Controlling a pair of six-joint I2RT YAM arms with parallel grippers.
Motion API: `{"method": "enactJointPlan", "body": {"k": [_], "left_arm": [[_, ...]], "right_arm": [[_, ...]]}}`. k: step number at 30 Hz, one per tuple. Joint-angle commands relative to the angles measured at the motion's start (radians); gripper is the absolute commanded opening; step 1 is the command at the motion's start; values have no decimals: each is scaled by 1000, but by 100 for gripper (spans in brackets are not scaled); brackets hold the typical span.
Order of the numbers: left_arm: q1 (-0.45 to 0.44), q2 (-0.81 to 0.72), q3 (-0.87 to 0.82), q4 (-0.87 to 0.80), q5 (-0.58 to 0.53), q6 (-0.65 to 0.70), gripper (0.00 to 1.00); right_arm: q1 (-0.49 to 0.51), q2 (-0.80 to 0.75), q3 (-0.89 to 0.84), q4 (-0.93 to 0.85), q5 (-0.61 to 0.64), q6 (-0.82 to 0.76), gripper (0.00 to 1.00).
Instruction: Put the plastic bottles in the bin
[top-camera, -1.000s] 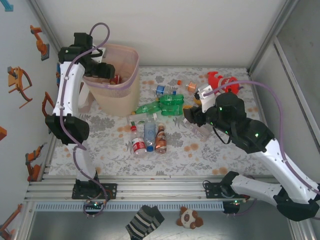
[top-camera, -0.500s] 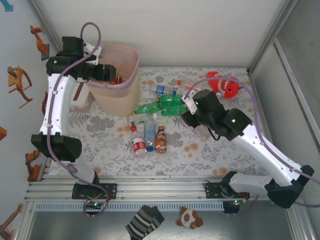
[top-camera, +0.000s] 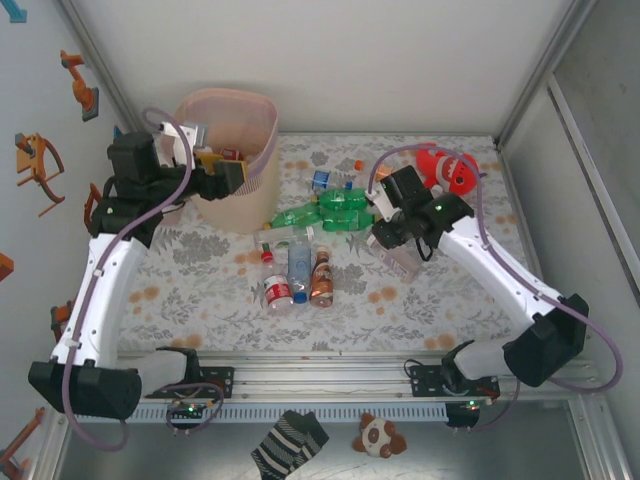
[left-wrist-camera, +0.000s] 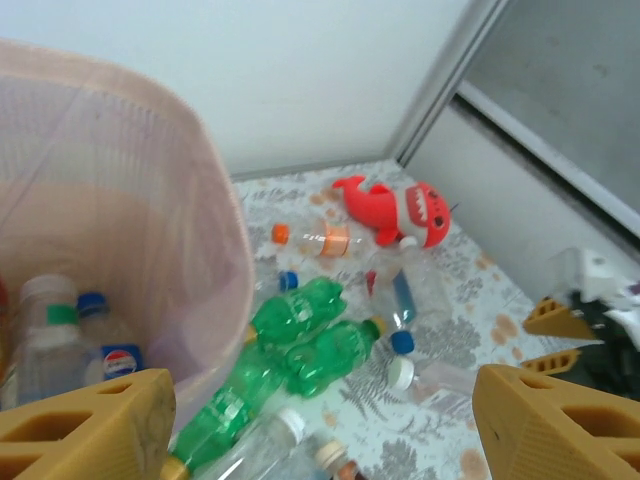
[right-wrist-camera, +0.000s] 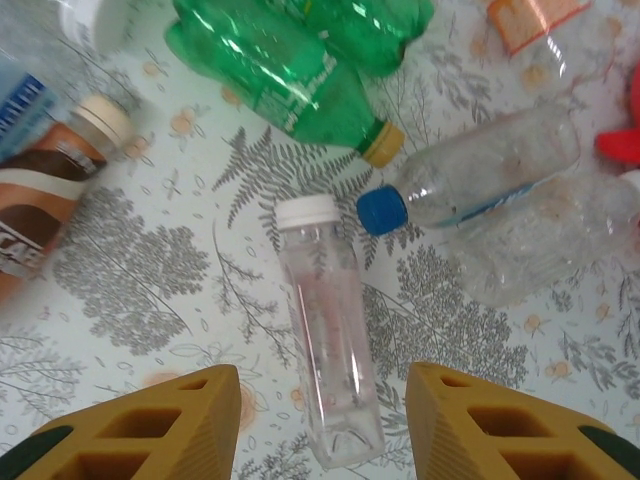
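Note:
The pale pink bin (top-camera: 266, 140) stands at the far left, and a few bottles (left-wrist-camera: 108, 356) lie inside it. My left gripper (top-camera: 226, 176) hangs open and empty at the bin's near right rim (left-wrist-camera: 215, 215). Several bottles lie loose mid-table: green ones (top-camera: 335, 208), a blue-labelled clear one (top-camera: 300, 262), a brown one (top-camera: 322, 280) and a red-labelled one (top-camera: 277, 292). My right gripper (top-camera: 388, 240) is open just above a clear white-capped bottle (right-wrist-camera: 330, 330), its fingers either side of the bottle's base. A blue-capped bottle (right-wrist-camera: 480, 175) lies beside it.
A red plush toy (top-camera: 450, 168) lies at the far right, with an orange-capped bottle (top-camera: 380, 172) to its left. Cage walls close in the table on the left, back and right. The near edge of the patterned tabletop (top-camera: 400, 310) is bare.
My left arm has swung back and up, carrying its gripper from over the bin to the near rim. My right arm has come down above the clear bottle.

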Motion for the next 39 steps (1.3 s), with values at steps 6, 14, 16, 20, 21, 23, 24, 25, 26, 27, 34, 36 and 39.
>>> {"method": "enactJointPlan", "body": {"k": [6, 14, 16, 20, 21, 23, 24, 25, 26, 27, 34, 36, 39], "left_arm": [[-84, -158, -206, 280, 30, -68, 78], [-142, -240, -336, 346, 25, -110, 80], [-157, -252, -354, 351, 11, -116, 80], [-180, -250, -360, 347, -6, -115, 80], [-186, -247, -358, 346, -9, -115, 80], [-195, -241, -355, 345, -13, -113, 80], [-197, -237, -351, 342, -16, -112, 79], [-199, -232, -345, 337, -17, -110, 79], [-199, -229, -339, 332, -16, -107, 79], [-202, -226, -333, 327, -16, -104, 79], [-210, -221, -317, 323, -21, -98, 79], [-214, -219, -317, 325, -25, -99, 79], [-219, -214, -314, 324, -34, -101, 79]], "right_arm": [[-89, 113, -45, -10, -81, -58, 46], [-108, 263, -58, 41, -123, -82, 48], [-108, 301, -48, 45, -123, -82, 49], [-108, 350, -44, 60, -103, -82, 52], [-108, 360, -45, 65, -96, -82, 52], [-108, 377, -46, 72, -91, -82, 53], [-108, 386, -46, 75, -90, -82, 53], [-108, 392, -46, 78, -92, -82, 53], [-108, 396, -48, 82, -93, -81, 53], [-108, 400, -48, 85, -93, -82, 53], [-109, 390, -32, 82, -86, -79, 54], [-108, 390, -26, 74, -122, -79, 57], [-108, 396, -23, 64, -216, -81, 78]]}}
